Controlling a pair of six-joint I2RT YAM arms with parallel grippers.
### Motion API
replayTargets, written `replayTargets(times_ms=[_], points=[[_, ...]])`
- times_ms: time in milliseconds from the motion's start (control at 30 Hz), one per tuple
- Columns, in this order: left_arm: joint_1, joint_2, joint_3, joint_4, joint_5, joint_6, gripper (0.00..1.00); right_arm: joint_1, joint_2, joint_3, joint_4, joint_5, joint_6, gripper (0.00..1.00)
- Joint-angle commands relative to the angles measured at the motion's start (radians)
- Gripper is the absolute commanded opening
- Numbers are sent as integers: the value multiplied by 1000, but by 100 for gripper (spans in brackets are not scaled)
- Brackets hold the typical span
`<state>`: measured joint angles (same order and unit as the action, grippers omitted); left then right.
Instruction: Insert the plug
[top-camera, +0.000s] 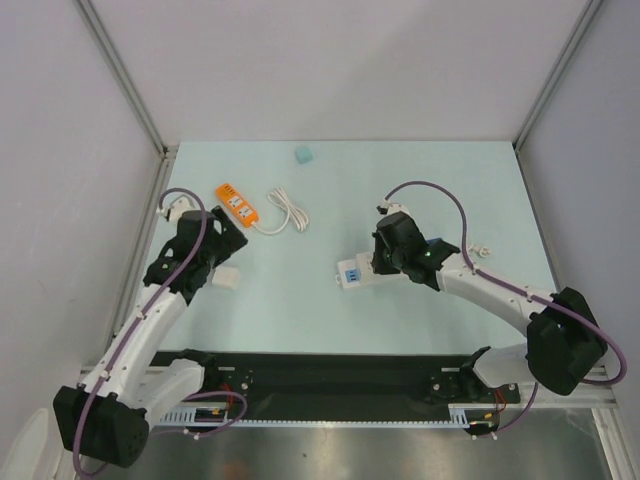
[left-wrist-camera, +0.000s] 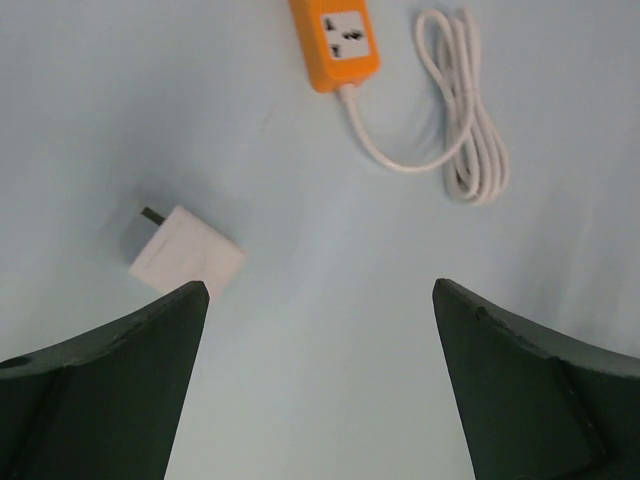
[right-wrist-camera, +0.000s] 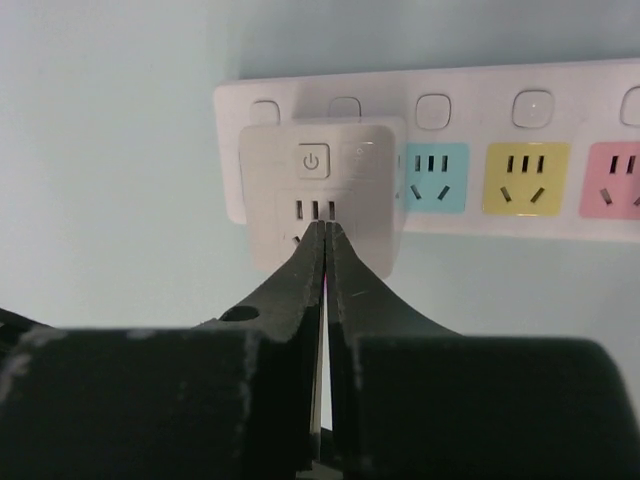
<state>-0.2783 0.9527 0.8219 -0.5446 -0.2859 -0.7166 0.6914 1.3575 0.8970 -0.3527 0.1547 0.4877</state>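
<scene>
While our right hand (right-wrist-camera: 325, 228) is pressed together with nothing between its fingers, its tips sit over the face of a white square adapter block with a power button (right-wrist-camera: 320, 150). That block is seated at the left end of a long white plastic power strip with blue, yellow and pink sockets (right-wrist-camera: 480, 108). We can't tell whether the tips actually touch it. From above, the strip lies flat on the pale blue-green desk (top-camera: 420, 180), mostly hidden under the right arm. Our left hand (left-wrist-camera: 320, 290) is spread wide and holds nothing. A small white cube-shaped plug (left-wrist-camera: 187, 250) lies on the desk, one metal prong showing at its far corner. Its near edge is hidden behind the finger on the left of the wrist view, but the finger is well above it and they don't touch. An orange plastic socket bar (left-wrist-camera: 336, 40) lies farther out, well apart from the plug, with its looped white cord (left-wrist-camera: 470, 120) beside it. A small teal cube (top-camera: 303, 154) sits near the desk's far edge.
</scene>
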Motion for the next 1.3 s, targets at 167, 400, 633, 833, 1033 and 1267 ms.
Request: replayTargets(times_ms=[167,400,633,833,1033,1267], points=[[123,-40,-50,-86,-215,-176,100,-4,-98,103,-57,-15,-55,4],[168,155,-58,-123,-231,-215,100,-6,-181,135,-40,-112,-75,34],[151,313,-58,-114,-183,-248,100,-27,-216,135,-22,-144,-95,61],[123,411,-49,-106,-156,-282,100,-39,-228,129,-2,-198,-103,68],[108,457,-63,-101,-159,-382,100,-46,-247,115,4,-207,-107,70],[76,492,6,-168,-174,-426,100,-46,-277,92,-11,-193,-110,70]])
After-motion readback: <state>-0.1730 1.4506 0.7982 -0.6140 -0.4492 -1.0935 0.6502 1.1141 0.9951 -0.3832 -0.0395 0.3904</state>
